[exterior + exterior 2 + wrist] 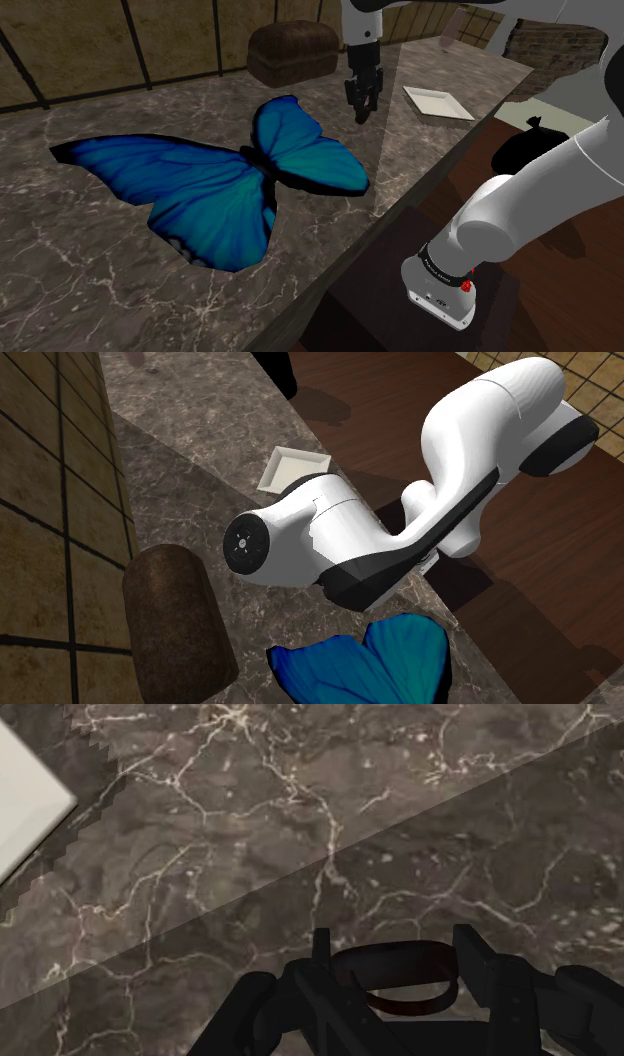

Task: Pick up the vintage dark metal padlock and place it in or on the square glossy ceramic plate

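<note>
The counter is dark brown stone with thin white lines. A big blue butterfly with black edges lies flat in the middle. A brown loaf of bread with a rounded top sits at the far side. A white square plate lies close to the counter's edge, apart from the loaf.

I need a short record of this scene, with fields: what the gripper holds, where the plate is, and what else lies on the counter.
gripper: the gripper is shut on the padlock, a dark piece clasped between its fingers
plate: the plate is white and square, on the counter, apart from the gripper
padlock on plate: not yet
other things: blue butterfly; brown loaf of bread, behind the butterfly
counter: dark marble with pale veins
</note>
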You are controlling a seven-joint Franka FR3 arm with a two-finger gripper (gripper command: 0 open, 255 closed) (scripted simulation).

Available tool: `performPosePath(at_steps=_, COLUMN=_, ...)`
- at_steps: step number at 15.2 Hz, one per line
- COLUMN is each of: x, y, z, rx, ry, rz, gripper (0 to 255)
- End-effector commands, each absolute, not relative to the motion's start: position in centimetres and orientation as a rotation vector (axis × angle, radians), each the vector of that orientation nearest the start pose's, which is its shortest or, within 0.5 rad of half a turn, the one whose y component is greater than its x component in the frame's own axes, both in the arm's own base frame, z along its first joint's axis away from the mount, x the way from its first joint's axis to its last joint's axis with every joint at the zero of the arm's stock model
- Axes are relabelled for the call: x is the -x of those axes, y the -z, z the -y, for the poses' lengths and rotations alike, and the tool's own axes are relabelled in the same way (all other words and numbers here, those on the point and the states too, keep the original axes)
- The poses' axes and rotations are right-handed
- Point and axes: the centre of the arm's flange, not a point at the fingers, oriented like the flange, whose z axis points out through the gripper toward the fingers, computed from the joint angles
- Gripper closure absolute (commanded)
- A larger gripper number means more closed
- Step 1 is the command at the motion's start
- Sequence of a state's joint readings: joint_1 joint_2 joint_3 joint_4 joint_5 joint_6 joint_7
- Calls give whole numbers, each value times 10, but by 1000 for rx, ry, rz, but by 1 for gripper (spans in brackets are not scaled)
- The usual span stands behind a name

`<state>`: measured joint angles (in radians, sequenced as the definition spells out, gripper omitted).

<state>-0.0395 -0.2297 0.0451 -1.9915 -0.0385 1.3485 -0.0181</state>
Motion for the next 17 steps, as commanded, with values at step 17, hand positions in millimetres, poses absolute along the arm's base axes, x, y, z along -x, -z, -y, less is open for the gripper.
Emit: performPosePath(at_steps=17, x=-439, y=-613, z=1, rx=3119, ry=-655, rz=31, gripper=255)
